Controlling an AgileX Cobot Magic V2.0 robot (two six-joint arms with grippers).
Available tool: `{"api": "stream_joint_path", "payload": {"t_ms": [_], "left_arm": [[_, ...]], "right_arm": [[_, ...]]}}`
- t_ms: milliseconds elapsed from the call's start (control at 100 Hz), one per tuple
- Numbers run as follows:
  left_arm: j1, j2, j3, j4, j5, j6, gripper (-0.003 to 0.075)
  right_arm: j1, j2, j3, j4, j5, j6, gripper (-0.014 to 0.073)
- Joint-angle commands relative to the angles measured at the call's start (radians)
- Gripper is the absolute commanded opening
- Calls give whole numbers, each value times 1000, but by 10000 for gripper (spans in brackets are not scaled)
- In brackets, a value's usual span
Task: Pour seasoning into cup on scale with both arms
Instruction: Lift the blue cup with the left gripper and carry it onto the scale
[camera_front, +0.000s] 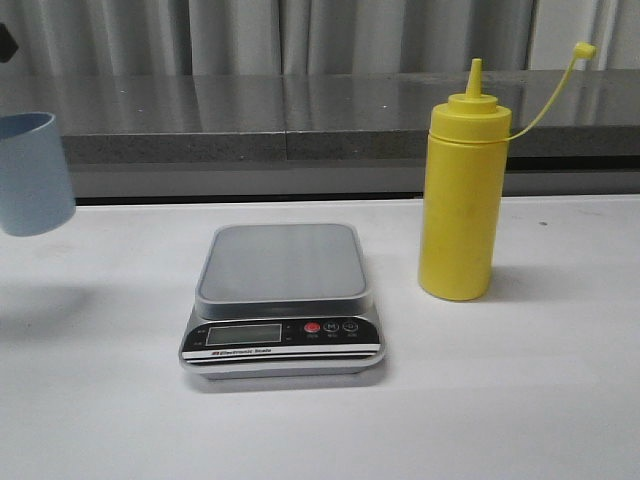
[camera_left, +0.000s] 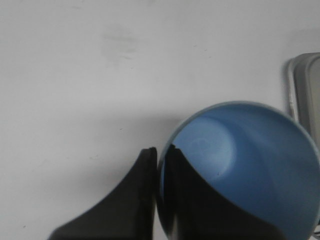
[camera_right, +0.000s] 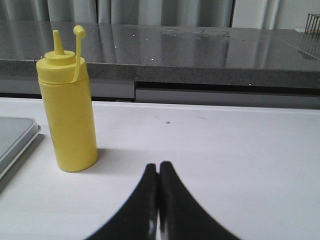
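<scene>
My left claw (camera_left: 159, 170) grips the cup (camera_left: 240, 170) by its rim, one finger inside against the wall and one outside, pinched tight on it. In the front view the cup (camera_front: 33, 172) hangs at the far left edge, lifted off the desk (camera_front: 520, 400) with a shadow under it, well apart from the scale (camera_front: 283, 300). My wrist camera shows the cup empty, with a corner of the scale's platform (camera_left: 306, 90) just coming in beside it.

My right claw (camera_right: 159, 200) has its fingers pressed together and holds nothing. It hovers well above the desk, pointed past the bottle (camera_right: 68, 102), which stands upright beyond it with its cap off and dangling on the tether. In the front view the bottle (camera_front: 462, 195) stands just right of the scale, apart from it.

The scale's platform is bare, so the cup is yet to be set down, by my judgement. The rim pinch is the weak spot: the wall is thin and smooth, so the cup could swivel or slip as I carry it, or land tilted and tip off the platform. Setting it near the right edge would leave it near the bottle. My right claw must spread before reaching, or it will shove the tall bottle over and, uncapped, it could spill.
</scene>
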Motion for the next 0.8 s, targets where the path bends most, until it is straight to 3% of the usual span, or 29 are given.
{"api": "stream_joint_path", "payload": {"t_ms": [0, 370, 790], "left_arm": [[-47, -47, -58, -44, -8, 15, -20], [-280, 41, -189, -44, -21, 11, -20], [-433, 241, -392, -30, 23, 10, -20]], "right_arm": [[-7, -20, -21, -1, -83, -4, -69], [-7, -20, -21, -1, -83, -4, -69], [-7, -20, -21, -1, -83, -4, -69]]}}
